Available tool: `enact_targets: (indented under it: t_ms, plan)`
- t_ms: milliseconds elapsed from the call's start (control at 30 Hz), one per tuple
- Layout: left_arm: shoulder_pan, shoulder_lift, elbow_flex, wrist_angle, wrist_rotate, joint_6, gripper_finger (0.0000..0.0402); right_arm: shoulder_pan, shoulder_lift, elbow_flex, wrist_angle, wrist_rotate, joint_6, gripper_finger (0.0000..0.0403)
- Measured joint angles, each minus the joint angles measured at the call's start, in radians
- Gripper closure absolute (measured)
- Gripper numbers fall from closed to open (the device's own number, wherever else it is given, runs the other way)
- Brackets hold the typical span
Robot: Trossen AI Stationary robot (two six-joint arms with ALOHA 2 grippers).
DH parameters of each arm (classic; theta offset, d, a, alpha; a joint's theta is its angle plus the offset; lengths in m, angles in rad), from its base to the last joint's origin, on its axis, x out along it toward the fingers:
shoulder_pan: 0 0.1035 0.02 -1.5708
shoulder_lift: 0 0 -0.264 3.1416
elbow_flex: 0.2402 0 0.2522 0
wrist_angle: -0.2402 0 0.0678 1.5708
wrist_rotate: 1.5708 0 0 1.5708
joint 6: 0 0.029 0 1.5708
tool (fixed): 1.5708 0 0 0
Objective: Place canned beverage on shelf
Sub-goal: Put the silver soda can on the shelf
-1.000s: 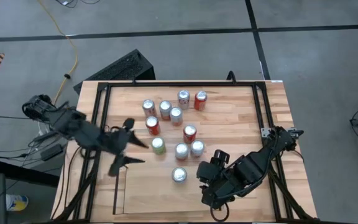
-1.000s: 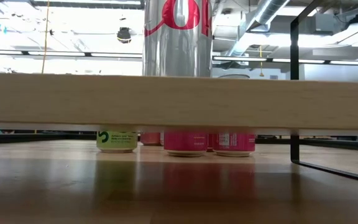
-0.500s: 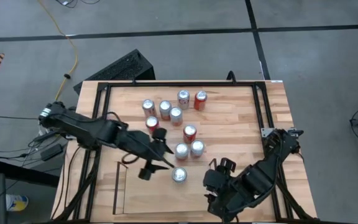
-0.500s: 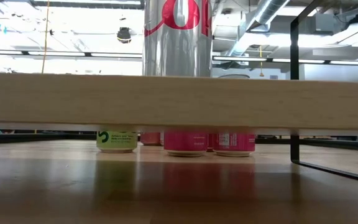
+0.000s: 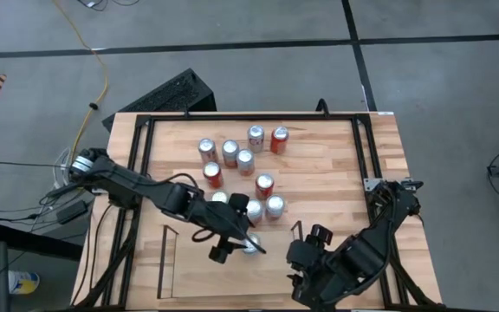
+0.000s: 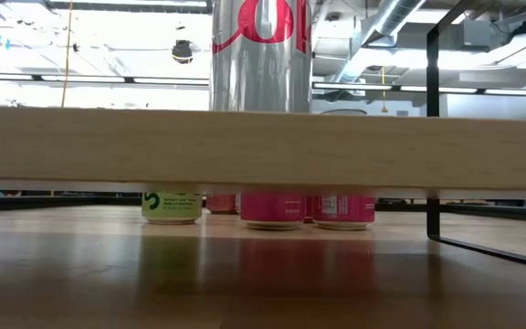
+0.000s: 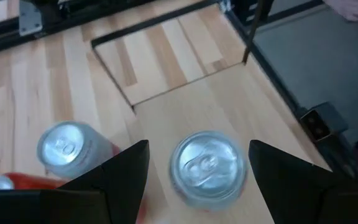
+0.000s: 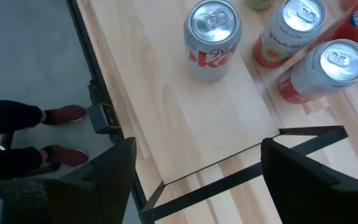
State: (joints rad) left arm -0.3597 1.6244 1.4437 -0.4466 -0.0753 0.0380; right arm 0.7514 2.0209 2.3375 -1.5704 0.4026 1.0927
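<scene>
**Arm:** Open, both pairs of jaws, the left only partly. My left gripper [image 5: 243, 244] hangs above the silver can [image 5: 249, 245], one finger [image 7: 124, 169] on each side of it, and holds nothing. My right gripper [image 5: 308, 283] waits open at the near right, over bare wood.

**Operator:** Where is the shelf?

**Arm:** The shelf [image 5: 166, 264] is at the near middle of the table [image 5: 319, 173], a low bay with thin black rails. The silver can stands on it.

**Operator:** What could go wrong?

**Arm:** I think the neighbours are the risk. Another silver can [image 7: 66, 147] and a red can [image 5: 264, 185] stand near. If I come down off-centre, a finger may push one over. I cannot tell how high I am above the lid.

**Operator:** And around you?

**Arm:** Light wood planks, a black frame [image 5: 249, 119] around them, grey floor beyond. A person's shoes [image 8: 64, 114] show beside the table.
</scene>
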Motion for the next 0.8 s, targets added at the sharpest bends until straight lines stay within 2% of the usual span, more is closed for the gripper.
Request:
enact_targets:
  t_ms: [567,800]
  plan:
    - [-0.025,0.058,-0.020,0.105,0.009,0.063,0.0138,-0.001,0.000,-0.005,0.000,0.019,0.000,0.0088]
    - [-0.025,0.066,-0.021,0.079,0.014,0.062,0.0138,-0.001,0.000,-0.005,0.000,0.019,0.012,0.0088]
